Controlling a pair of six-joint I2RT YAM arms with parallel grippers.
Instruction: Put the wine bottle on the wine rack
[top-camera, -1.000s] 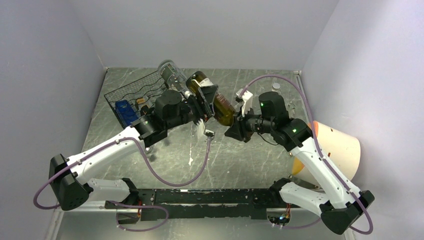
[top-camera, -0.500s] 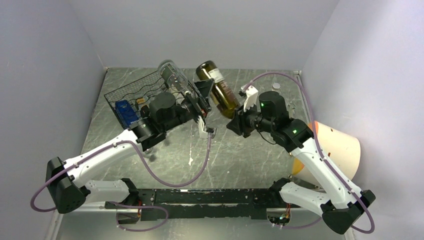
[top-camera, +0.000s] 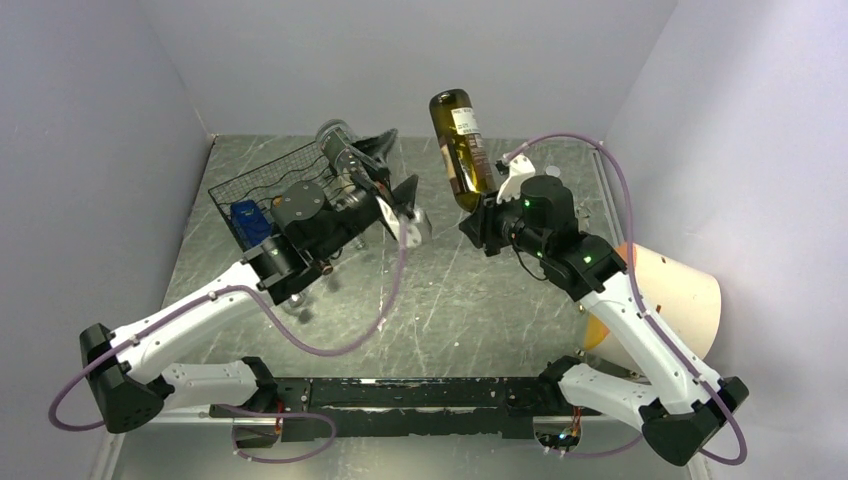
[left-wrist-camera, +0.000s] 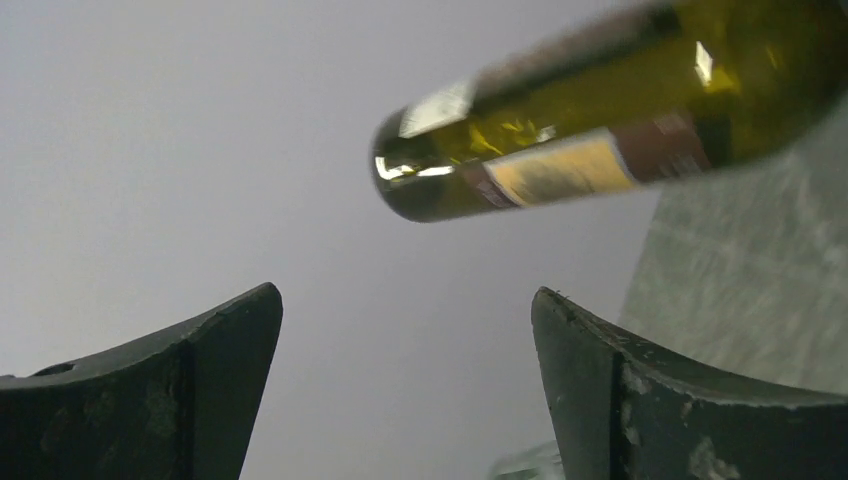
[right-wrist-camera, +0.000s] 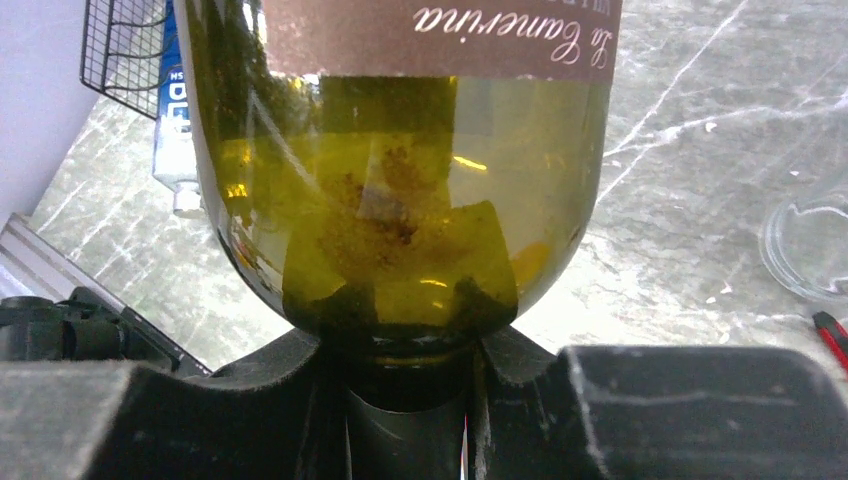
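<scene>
Wine bottle (top-camera: 462, 145) hangs base-up over the far middle of the worktop (top-camera: 480, 310), its neck pinched in the right gripper (top-camera: 487, 218). The wine rack (top-camera: 262, 185) sits in the far left corner, apart from the bottle. The left gripper (top-camera: 392, 165) gapes empty beside the rack.

From the left wrist, the fingers (left-wrist-camera: 180, 390) are spread wide, with the bottle aloft beyond them.

From the right wrist, the jaws are clamped around the bottle's neck.
</scene>
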